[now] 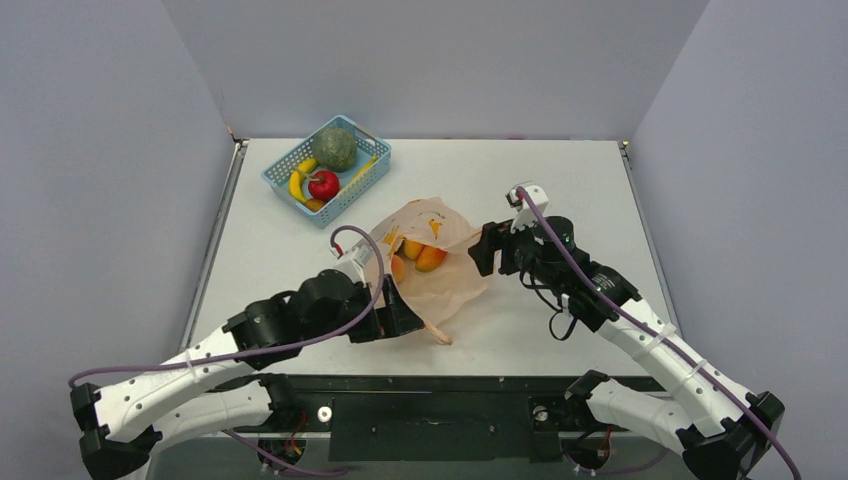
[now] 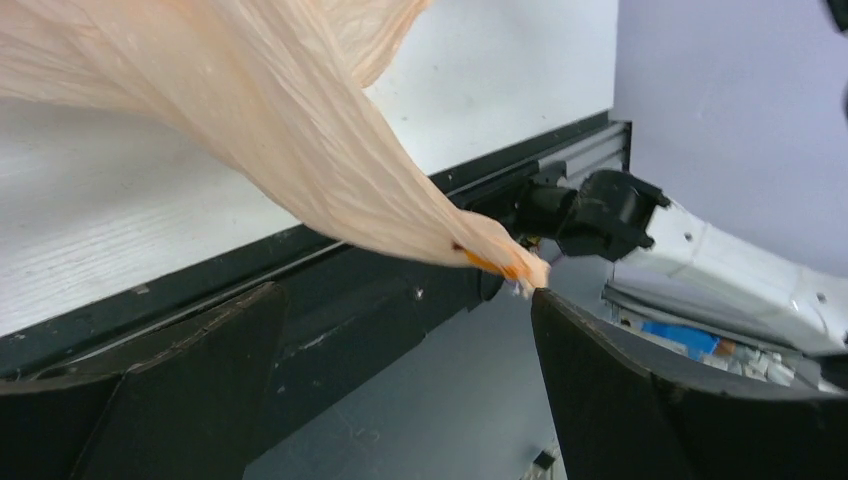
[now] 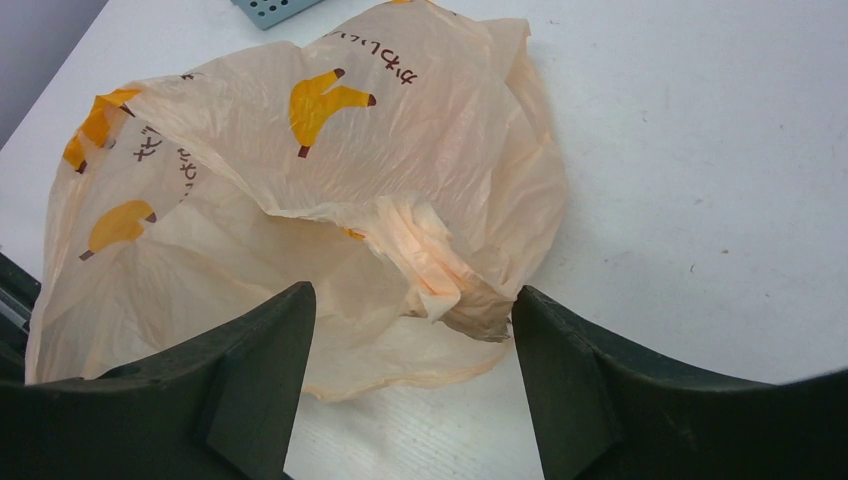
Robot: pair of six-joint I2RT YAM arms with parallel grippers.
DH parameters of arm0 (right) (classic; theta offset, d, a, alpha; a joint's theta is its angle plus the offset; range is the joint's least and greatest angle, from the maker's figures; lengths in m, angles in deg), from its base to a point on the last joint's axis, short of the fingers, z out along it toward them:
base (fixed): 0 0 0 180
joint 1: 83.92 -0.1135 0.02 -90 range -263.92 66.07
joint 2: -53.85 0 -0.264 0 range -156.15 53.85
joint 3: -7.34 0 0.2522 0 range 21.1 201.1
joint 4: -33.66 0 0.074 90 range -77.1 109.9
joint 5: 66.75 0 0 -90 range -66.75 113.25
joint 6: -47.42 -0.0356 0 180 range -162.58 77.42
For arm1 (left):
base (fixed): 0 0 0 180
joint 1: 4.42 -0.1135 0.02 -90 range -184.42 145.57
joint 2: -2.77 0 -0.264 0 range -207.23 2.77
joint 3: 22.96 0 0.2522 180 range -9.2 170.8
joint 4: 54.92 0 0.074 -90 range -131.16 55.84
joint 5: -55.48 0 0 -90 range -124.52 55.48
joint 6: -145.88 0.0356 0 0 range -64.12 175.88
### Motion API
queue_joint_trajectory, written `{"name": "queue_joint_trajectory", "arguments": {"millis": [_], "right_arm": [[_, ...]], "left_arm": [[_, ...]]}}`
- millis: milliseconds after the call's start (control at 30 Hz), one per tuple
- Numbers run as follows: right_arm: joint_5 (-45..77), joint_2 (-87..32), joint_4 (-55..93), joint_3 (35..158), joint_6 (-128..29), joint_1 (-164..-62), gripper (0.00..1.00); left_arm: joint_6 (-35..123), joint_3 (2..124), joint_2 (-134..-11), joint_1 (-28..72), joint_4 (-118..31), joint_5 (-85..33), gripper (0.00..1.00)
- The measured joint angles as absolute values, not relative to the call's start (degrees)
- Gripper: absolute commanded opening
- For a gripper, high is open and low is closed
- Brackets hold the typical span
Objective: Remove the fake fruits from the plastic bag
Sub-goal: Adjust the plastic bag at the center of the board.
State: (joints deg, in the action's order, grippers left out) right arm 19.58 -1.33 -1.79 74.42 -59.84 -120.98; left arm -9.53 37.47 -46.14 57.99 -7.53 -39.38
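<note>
left gripper (image 2: 405, 295): my jaws wide, plastic bag (image 2: 300, 130) tail just beside, ungripped
right gripper (image 3: 412, 292): mine spread, empty
risk: thin film slips, fake fruits (image 1: 420, 256) stay inside

Soft, even light from above; no hard shadows or glare.
The worktop (image 1: 560, 190) is lit brightly and evenly in the top view, and only faint shadows are cast beneath the arms and the bag (image 1: 440, 275). Light is passed through the thin bag, which glows pale orange. In the wrist views the fingers of the left tool (image 2: 405, 290) and right tool (image 3: 414, 288) are rendered dark and slightly soft; the left wrist view is mildly blurred.
</note>
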Motion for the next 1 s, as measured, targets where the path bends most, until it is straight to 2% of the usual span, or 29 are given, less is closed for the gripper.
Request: {"name": "queue_joint_trajectory", "arguments": {"millis": [67, 133, 167, 200, 233, 300, 367, 533, 633, 800, 900, 1000], "right_arm": [[19.69, -1.33, -0.65, 74.42, -59.60, -120.98, 0.62], [20.18, -1.33, 0.39, 74.40, -59.38, -120.98, 0.56], [20.46, -1.33, 0.83, 74.36, -59.20, -120.98, 0.46], [20.81, -1.33, 1.25, 74.36, -58.99, -120.98, 0.40], [21.03, -1.35, 1.60, 74.36, -58.64, -120.98, 0.18], [21.64, -1.44, 2.10, 74.33, -58.05, -120.98, 0.00], [24.07, -1.50, 2.32, 74.33, -59.03, -120.98, 0.00], [34.21, 0.01, 1.77, 74.36, -61.76, -120.31, 0.00], [38.51, 3.37, 0.63, 74.88, -62.29, -120.22, 0.00], [41.73, 7.44, -2.25, 79.97, -61.83, -120.22, 0.00], [40.04, 10.89, -2.23, 79.65, -61.41, -120.22, 0.00], [34.14, 14.96, -0.94, 75.25, -62.37, -120.28, 0.00]], "left_arm": [[-11.78, 36.18, -49.22, 58.67, -9.72, -42.34, 0.85], [-12.99, 35.49, -52.08, 58.77, -11.42, -44.76, 0.69], [-13.05, 35.40, -52.87, 58.75, -11.81, -45.55, 0.49], [-13.05, 35.40, -53.53, 58.73, -12.25, -46.47, 0.39], [-12.88, 35.40, -53.79, 58.42, -12.78, -47.12, 0.24], [-12.05, 35.40, -53.70, 57.27, -13.69, -47.56, 0.10], [-10.56, 35.40, -53.31, 54.18, -14.31, -46.62, 0.02], [-3.87, 36.23, -53.72, 37.16, -17.02, -37.42, 0.00], [1.97, 45.01, -63.36, 28.46, -16.01, -29.46, 0.00], [10.51, 66.65, -81.15, 26.34, -15.14, -19.08, 0.00], [14.38, 70.39, -81.05, 25.95, -14.98, -15.76, 0.00], [17.90, 67.57, -75.97, 23.93, -14.81, -12.83, 0.00]]}}
